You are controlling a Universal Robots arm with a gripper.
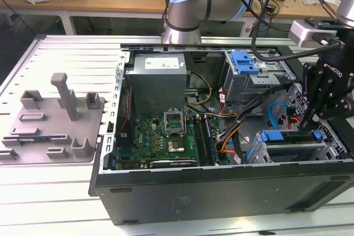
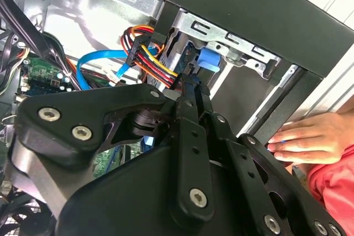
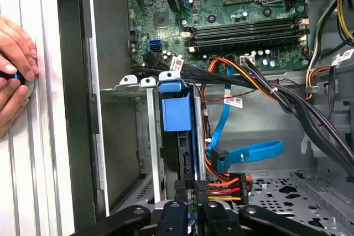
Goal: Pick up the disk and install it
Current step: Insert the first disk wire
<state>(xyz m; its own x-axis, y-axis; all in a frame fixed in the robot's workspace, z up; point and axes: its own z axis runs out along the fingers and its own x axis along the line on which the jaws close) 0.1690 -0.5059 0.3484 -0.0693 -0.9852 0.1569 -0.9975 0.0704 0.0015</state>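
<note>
The disk (image 1: 290,137) sits in the metal drive cage at the case's front corner, on the exterior view's right, with its blue carrier bracket along the top. In the first wrist view the disk (image 3: 176,111) is edge-on between the cage rails, and in the second wrist view its blue tab (image 2: 209,59) pokes out. My gripper (image 1: 308,121) hangs just above the disk's end nearest the exterior view's right. The gripper (image 3: 193,186) (image 2: 193,84) is nearly shut, fingers closed on something between them, most likely the disk's cable connector, tips close to the disk's cable end.
The open case holds a green motherboard (image 1: 160,136), a grey power supply box (image 1: 157,81) and an upper bay with a blue latch (image 1: 243,62). Orange and blue cables (image 3: 249,153) run beside the cage. A person's hand (image 3: 14,70) (image 2: 310,139) rests outside the case wall. A grey fixture (image 1: 55,125) lies on the exterior view's left.
</note>
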